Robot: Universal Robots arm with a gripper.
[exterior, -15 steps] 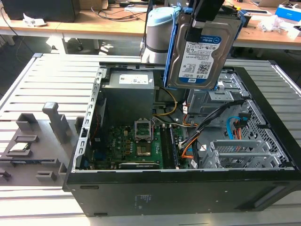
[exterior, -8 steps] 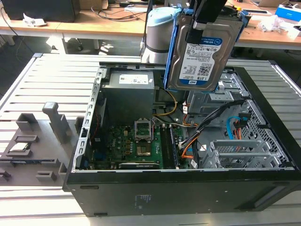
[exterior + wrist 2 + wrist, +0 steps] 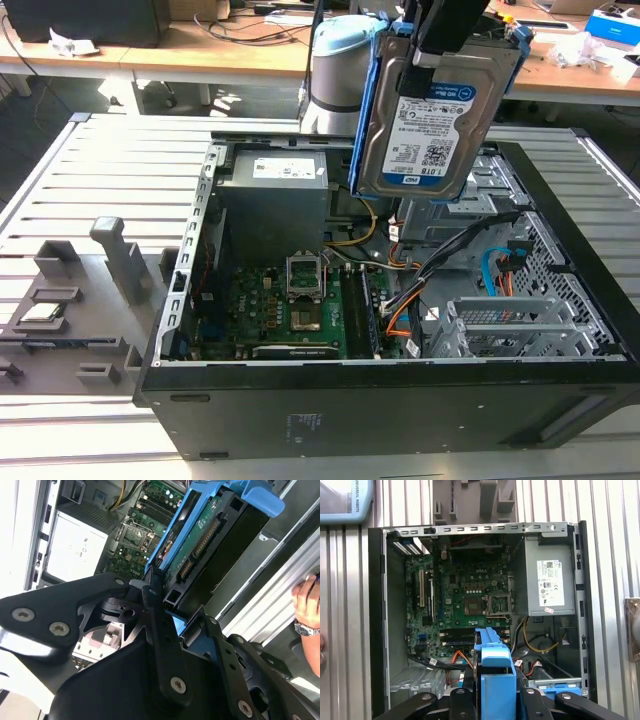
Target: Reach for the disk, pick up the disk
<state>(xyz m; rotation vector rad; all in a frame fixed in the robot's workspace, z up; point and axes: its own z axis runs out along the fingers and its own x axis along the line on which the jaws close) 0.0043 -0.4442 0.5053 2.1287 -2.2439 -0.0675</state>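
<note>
The gripper is clenched on the disk, which hangs clear above the open case. Judging by its metal body, the disk is stiff, fairly heavy and shock-sensitive; its blue rails look the safest hold. Open room lies above, case walls and cables below.

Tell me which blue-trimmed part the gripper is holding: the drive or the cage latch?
The disk: the silver hard drive with blue side rails and white-and-blue label, held by the gripper above the open computer case.

Open computer case, green motherboard
</note>
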